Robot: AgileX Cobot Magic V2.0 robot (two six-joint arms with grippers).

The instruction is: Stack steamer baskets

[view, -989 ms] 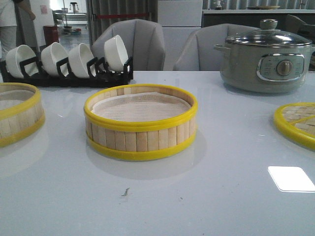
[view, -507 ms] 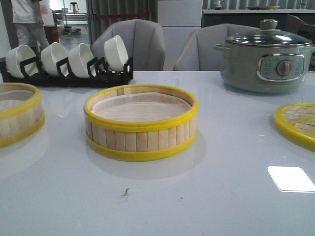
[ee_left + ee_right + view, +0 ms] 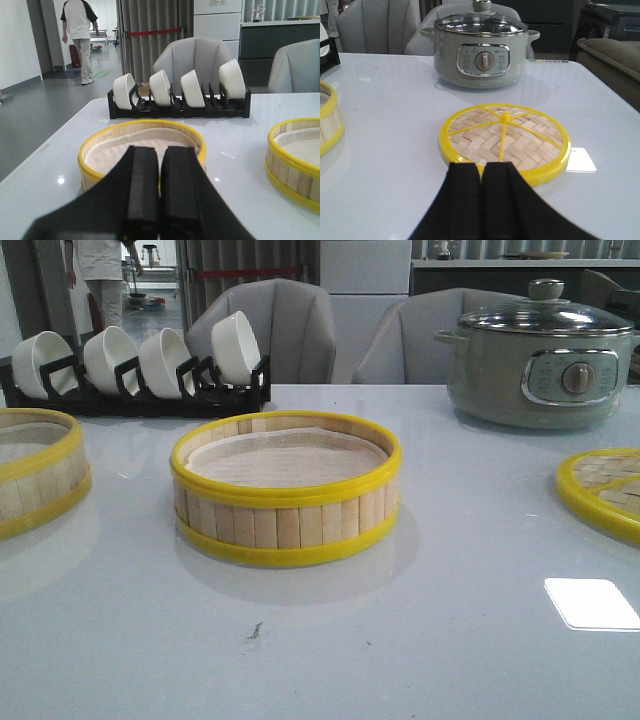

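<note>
One steamer basket (image 3: 286, 490) with slat walls, yellow rims and a white paper liner stands in the middle of the table. A second steamer basket (image 3: 35, 472) sits at the left edge, cut off by the frame. In the left wrist view the left basket (image 3: 142, 152) lies just beyond my left gripper (image 3: 160, 155), which is shut and empty; the middle basket (image 3: 295, 155) shows at the side. My right gripper (image 3: 481, 170) is shut and empty, just short of the flat woven lid (image 3: 505, 140). Neither gripper shows in the front view.
A black rack of white bowls (image 3: 140, 365) stands at the back left. A grey electric pot with a glass lid (image 3: 540, 355) stands at the back right. The woven lid (image 3: 605, 490) lies at the right edge. A white glare spot shows near the front right.
The baskets, lid and table are unchanged. Only a person in the background at the far left has moved.
</note>
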